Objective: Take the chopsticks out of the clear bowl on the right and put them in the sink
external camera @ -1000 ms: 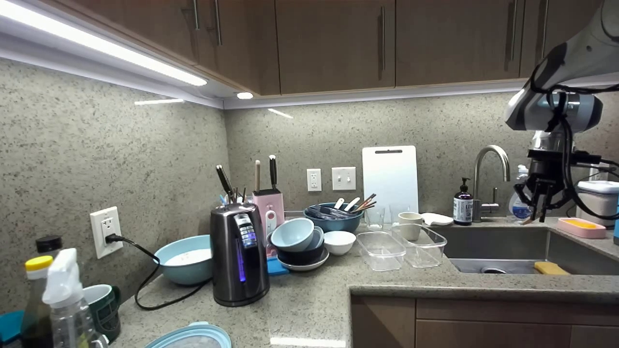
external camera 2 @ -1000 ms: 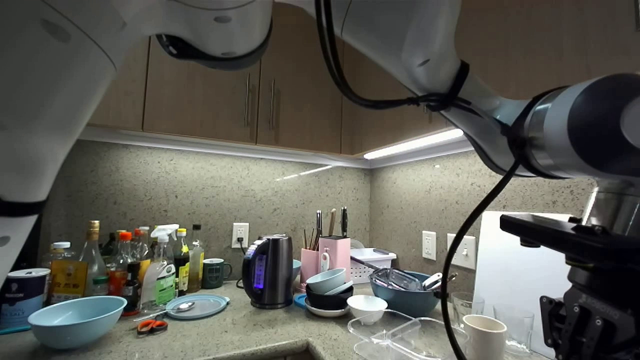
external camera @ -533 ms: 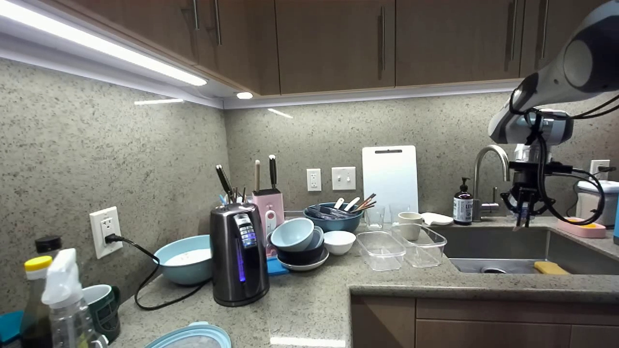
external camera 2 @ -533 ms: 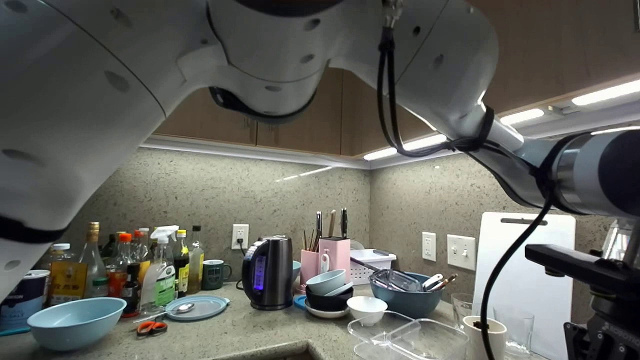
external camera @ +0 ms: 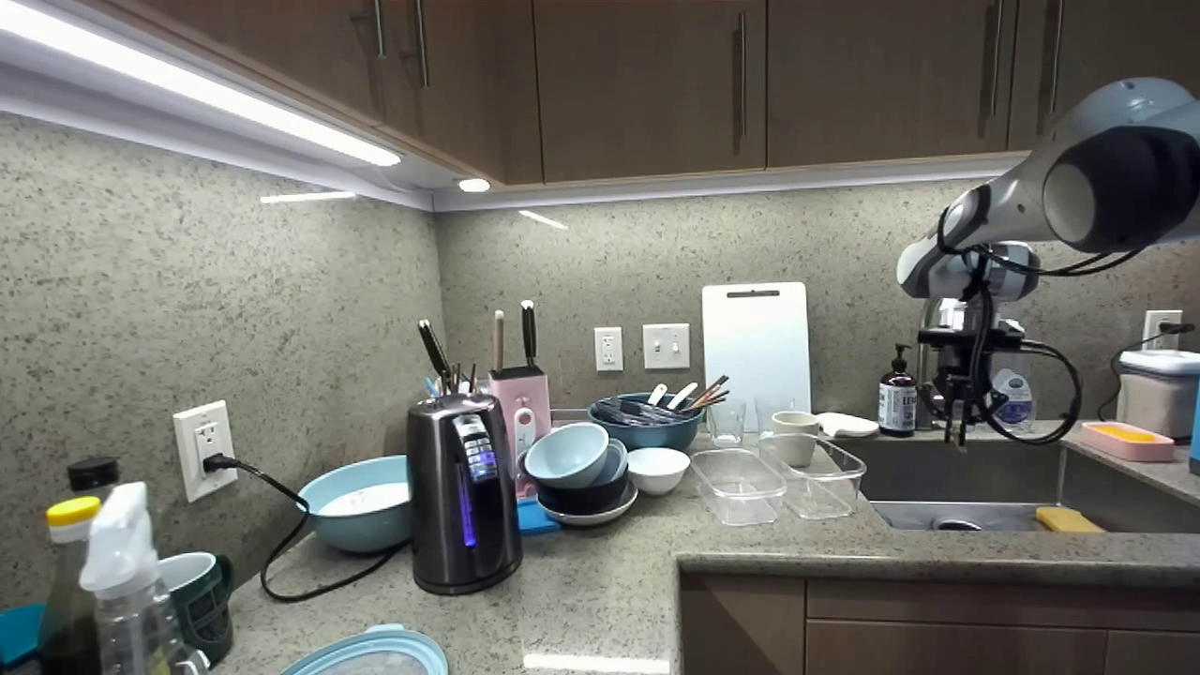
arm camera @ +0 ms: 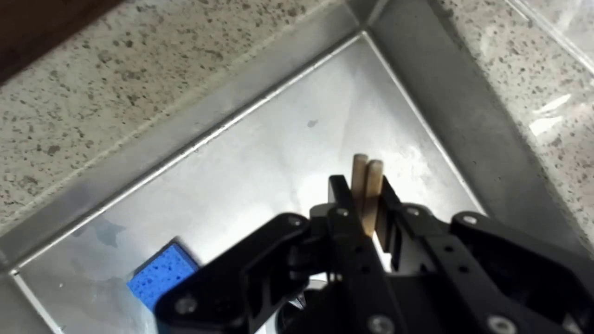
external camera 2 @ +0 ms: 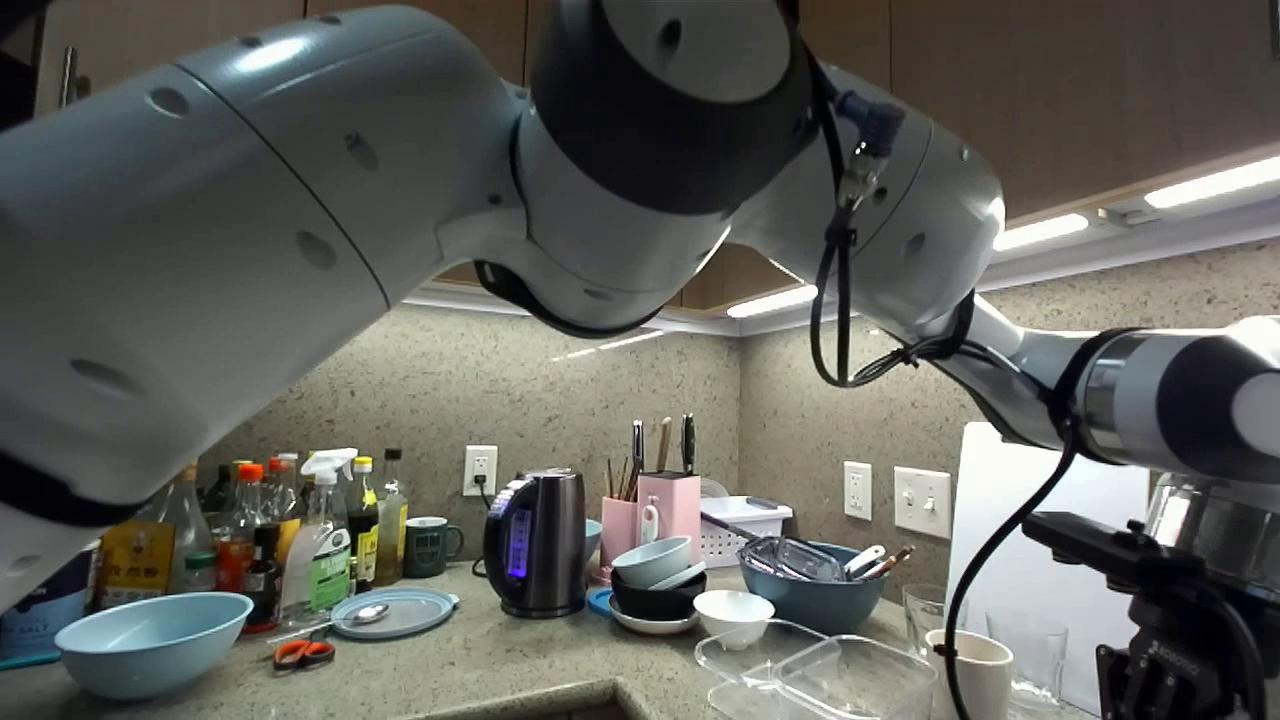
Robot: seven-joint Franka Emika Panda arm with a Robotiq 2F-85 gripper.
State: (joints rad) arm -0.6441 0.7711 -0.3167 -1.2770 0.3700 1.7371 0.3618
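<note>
The chopsticks [arm camera: 370, 185] are two thin tan sticks side by side between my fingertips in the wrist view, their ends sticking out just past the tips. My gripper [arm camera: 364, 190] is shut on them. In an exterior view my gripper [external camera: 957, 433] hangs above the left part of the sink; the sticks are hard to make out there. The steel sink [external camera: 994, 469] also fills much of the wrist view [arm camera: 260, 171], its floor below my fingers. The clear bowl [external camera: 830, 487], the right one of two see-through containers that look rectangular, stands on the counter left of the sink.
A sponge lies in the sink, yellow in an exterior view [external camera: 1067, 520] and blue in the wrist view [arm camera: 162, 273]. The tap [external camera: 924, 361] is mostly behind my arm. A soap bottle [external camera: 897, 398], pink tray [external camera: 1125, 445] and beige cup [external camera: 795, 424] stand around the sink.
My gripper has moved left in an exterior view, from over the sink's back right part to its left part, and slightly lower. The tap has become mostly covered by the arm.
</note>
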